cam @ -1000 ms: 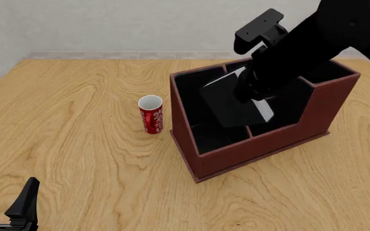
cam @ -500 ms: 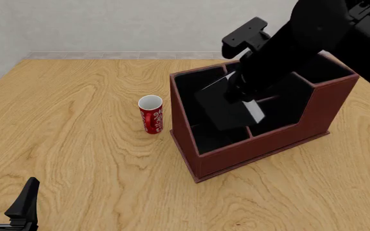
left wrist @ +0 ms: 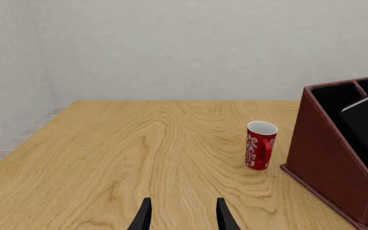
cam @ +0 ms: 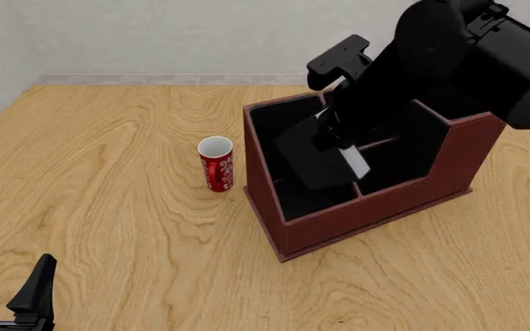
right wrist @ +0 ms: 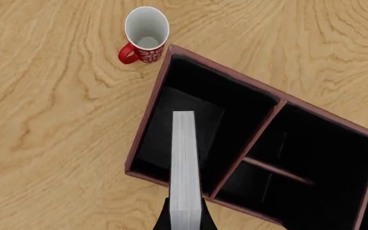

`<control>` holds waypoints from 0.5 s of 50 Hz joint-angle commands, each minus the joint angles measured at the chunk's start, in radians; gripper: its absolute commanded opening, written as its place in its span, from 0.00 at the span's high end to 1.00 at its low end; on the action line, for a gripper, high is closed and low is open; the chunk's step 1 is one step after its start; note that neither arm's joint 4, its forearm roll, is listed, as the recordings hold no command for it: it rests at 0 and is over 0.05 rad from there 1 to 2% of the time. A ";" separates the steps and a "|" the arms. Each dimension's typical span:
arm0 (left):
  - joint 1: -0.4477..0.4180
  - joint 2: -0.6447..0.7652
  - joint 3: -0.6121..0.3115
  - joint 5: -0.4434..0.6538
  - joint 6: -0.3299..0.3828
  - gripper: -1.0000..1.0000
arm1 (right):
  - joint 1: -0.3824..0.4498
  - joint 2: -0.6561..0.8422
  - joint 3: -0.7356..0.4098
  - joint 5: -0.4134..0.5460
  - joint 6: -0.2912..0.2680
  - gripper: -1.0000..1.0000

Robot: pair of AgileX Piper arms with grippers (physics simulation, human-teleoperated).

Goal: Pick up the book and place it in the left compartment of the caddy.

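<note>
Your right claw (right wrist: 185, 221) is clamped on the book (right wrist: 185, 167), gripping it edge-up so its white page edges face the wrist camera. In the front view the book (cam: 313, 153) hangs tilted above the left compartment (cam: 283, 148) of the caddy (cam: 375, 214), lower corner toward the front wall.

Watch that tilt. If you let go now, the book would likely drop corner-first and could land propped against the long divider (right wrist: 245, 147) or across the rim rather than lying inside. In the wrist view the book's near end sits just beside that divider; drifting toward it could catch the divider or spill the book into the smaller slots. Pushing down at this angle could also shove the caddy along the counter (cam: 108, 193). The red-and-white mug (cam: 216, 164) stands just outside the caddy's left wall, so a wide leftward swing might knock it over.

The right arm covers the caddy's rear slots in the front view, and you cannot see the claw's fingertips there. How far the book clears the compartment floor cannot be told. Your left claw (left wrist: 182, 216) idles wide, holding nothing, partly cut off at the frame edge.
</note>
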 commanded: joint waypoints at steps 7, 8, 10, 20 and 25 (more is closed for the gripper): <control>0.000 0.000 0.000 0.000 0.000 0.00 | 0.001 0.016 0.036 -0.053 0.032 1.00; 0.000 0.000 0.000 0.000 0.000 0.00 | 0.002 0.017 0.042 -0.059 0.034 1.00; 0.000 0.000 0.000 0.000 0.000 0.00 | 0.008 0.018 0.046 -0.062 0.039 1.00; 0.000 0.000 0.000 0.000 0.000 0.00 | 0.011 0.038 0.062 -0.094 0.047 1.00; 0.000 0.000 0.000 0.000 0.000 0.00 | 0.009 0.044 0.076 -0.109 0.050 1.00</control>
